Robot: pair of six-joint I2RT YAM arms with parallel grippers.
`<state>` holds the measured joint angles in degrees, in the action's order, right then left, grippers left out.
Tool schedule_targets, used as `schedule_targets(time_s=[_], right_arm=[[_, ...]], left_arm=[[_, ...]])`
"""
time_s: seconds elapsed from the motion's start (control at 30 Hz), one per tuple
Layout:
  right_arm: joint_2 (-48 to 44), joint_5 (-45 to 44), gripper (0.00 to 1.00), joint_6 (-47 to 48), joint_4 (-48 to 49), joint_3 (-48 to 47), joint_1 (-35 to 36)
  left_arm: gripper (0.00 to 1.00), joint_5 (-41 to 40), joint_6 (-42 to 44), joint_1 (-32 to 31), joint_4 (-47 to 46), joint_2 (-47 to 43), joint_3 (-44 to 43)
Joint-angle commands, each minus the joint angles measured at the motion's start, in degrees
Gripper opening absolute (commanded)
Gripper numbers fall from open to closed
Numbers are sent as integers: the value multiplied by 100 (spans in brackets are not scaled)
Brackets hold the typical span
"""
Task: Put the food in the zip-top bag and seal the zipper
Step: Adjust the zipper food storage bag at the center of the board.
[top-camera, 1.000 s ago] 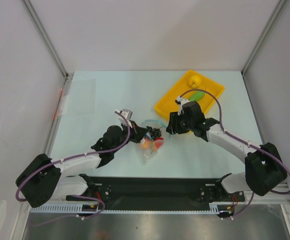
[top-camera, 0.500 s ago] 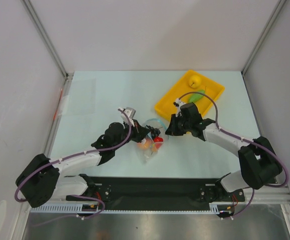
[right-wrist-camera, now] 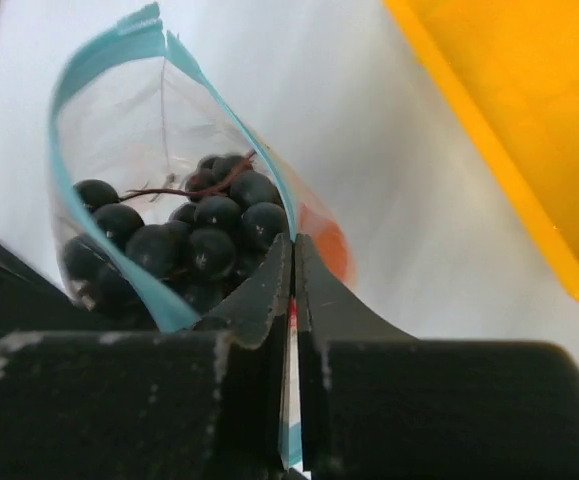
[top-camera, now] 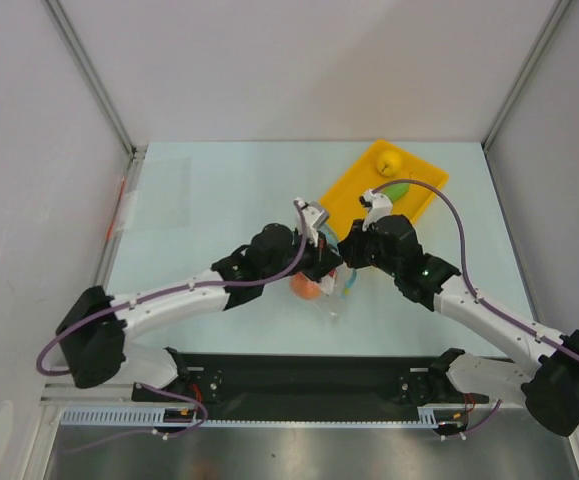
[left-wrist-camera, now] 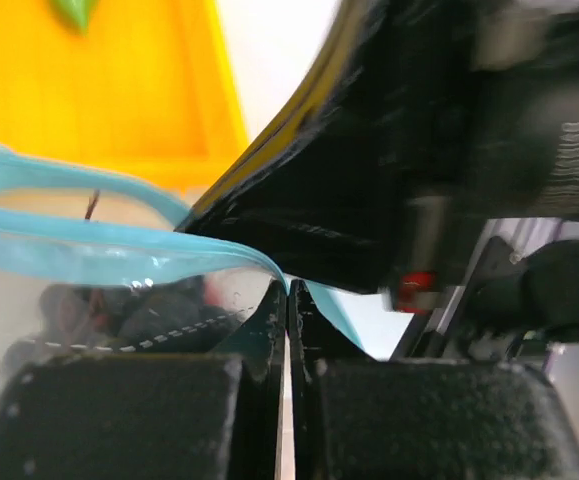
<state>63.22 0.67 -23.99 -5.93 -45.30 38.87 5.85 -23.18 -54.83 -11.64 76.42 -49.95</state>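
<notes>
Teal zipper (right-wrist-camera: 134, 32) is pinched in two spots. The left gripper (left-wrist-camera: 288, 300) is clamped on just one of its two lips, and the right gripper (right-wrist-camera: 292, 260) is clamped the same way on its side. Both sets of jaws are fully closed on the strip.

The bag (top-camera: 337, 292) sits between the two grippers, mid-table and slightly to the near side. Its mouth gapes, with the teal lips bowing apart between the pinch points. Black grapes (right-wrist-camera: 194, 240) sit right up at the mouth, with an orange-red fruit (right-wrist-camera: 327, 248) beyond them.

The yellow tray (top-camera: 341, 200) lies far-right of the grippers, its near-left edge close behind them. A yellow fruit (top-camera: 390, 160) sits in the tray's far corner and a green fruit (top-camera: 396, 190) lies mid-tray, both outside the bag.

Room is tight at the centre. The two wrists crowd each other, and the right arm's black body fills the right half of the left wrist view. The tray edge hems in the far-right side. Pale tabletop (top-camera: 199, 210) lies open to the left and far-left.
</notes>
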Motion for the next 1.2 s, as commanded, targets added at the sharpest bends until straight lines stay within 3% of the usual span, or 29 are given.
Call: schedule_targets(time_s=[0.0, 0.1, 0.23, 0.4, 0.8, 0.87, 0.97, 1.0, 1.03, 1.1, 1.17], right_arm=[[6, -514, 0, -9, 85, 13, 77], [-72, -743, 0, -62, -118, -32, -20], [-144, -130, 0, -141, -92, 109, -677], [85, 434, 0, -264, 31, 109, -714], [-398, -66, 0, -757, 523, 645, -583], [-329, -267, 0, -713, 532, 645, -452], [-214, -488, 3, -686, 532, 601, -310], [-127, -523, 5, -686, 532, 610, -310], [-100, -532, 9, -695, 532, 610, -301], [-38, -506, 22, -616, 707, 592, -310], [-29, -366, 42, -459, 716, 575, -310]], left_arm=[[0, 356, 278, 7, 749, 838, -706], [0, -11, 340, 7, 1023, 1015, -806], [0, -356, 402, 16, 813, 488, -314], [2, -567, 463, 16, 900, 268, -295], [1, -532, 297, 402, 1427, 163, -577], [7, -375, 270, 516, 1436, 93, -559], [29, -286, 419, 526, 1384, -65, -472], [44, -242, 463, 517, 1305, -188, -350], [51, -242, 498, 517, 1287, -267, -279], [67, -216, 630, 491, 1261, -513, -94], [71, -224, 735, 421, 1226, -707, 38]])
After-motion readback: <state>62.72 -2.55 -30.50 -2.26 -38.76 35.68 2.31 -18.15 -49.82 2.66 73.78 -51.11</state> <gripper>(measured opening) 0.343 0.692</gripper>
